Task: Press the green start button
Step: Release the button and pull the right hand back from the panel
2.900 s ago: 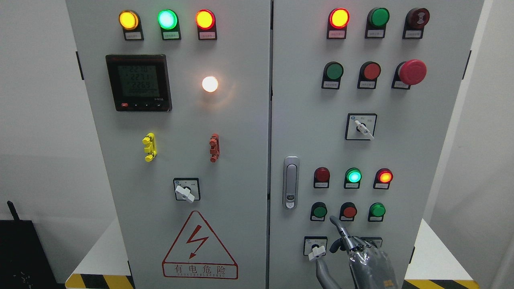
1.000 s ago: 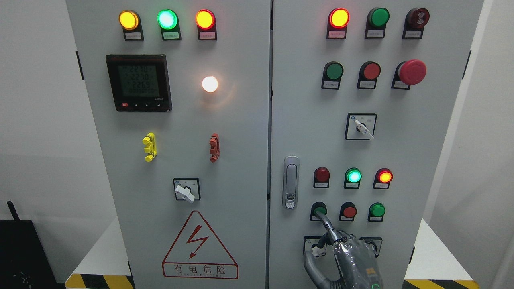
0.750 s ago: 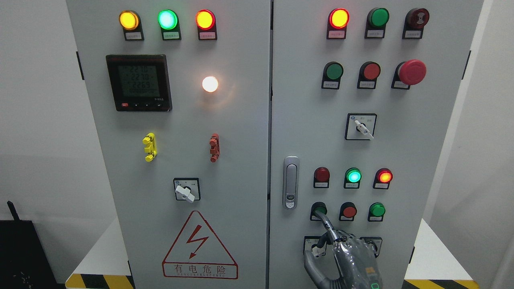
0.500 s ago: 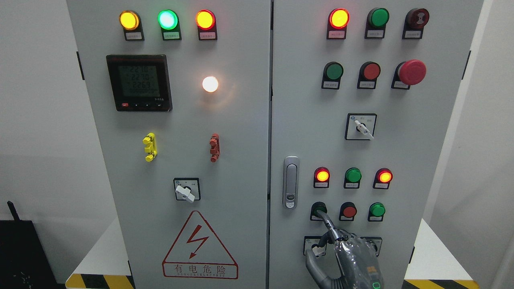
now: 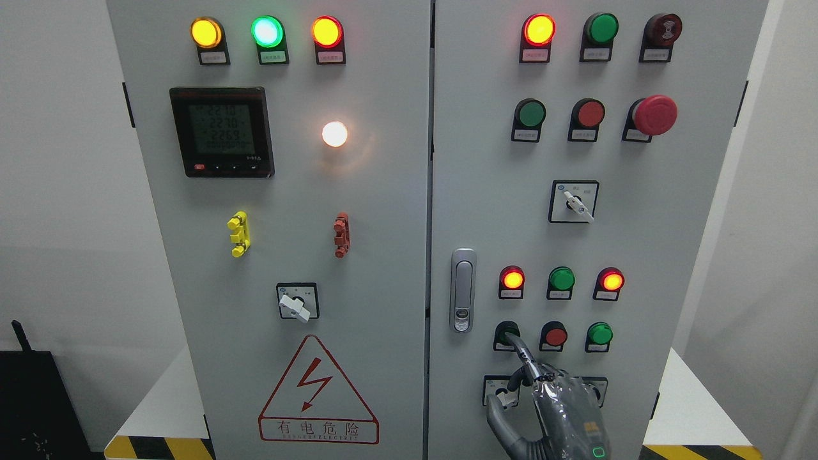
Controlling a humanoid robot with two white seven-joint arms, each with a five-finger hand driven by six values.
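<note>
The green start button [image 5: 508, 332] sits low on the cabinet's right door [image 5: 486, 211], first of 3 in its row. The right hand [image 5: 562, 409] has 1 extended index fingertip [image 5: 511, 339] on it, other fingers curled, holding nothing. A good press, I judge, stays square and off the red button [image 5: 555, 336] beside it. The warning triangle [image 5: 317, 393] reads "有电危险"; smaller labels are illegible.

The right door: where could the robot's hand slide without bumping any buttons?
Bare gray runs between the white knob switch and door handle, and along the right edge. It is crowded low down, where the right hand pokes the green button beside the red button.
</note>
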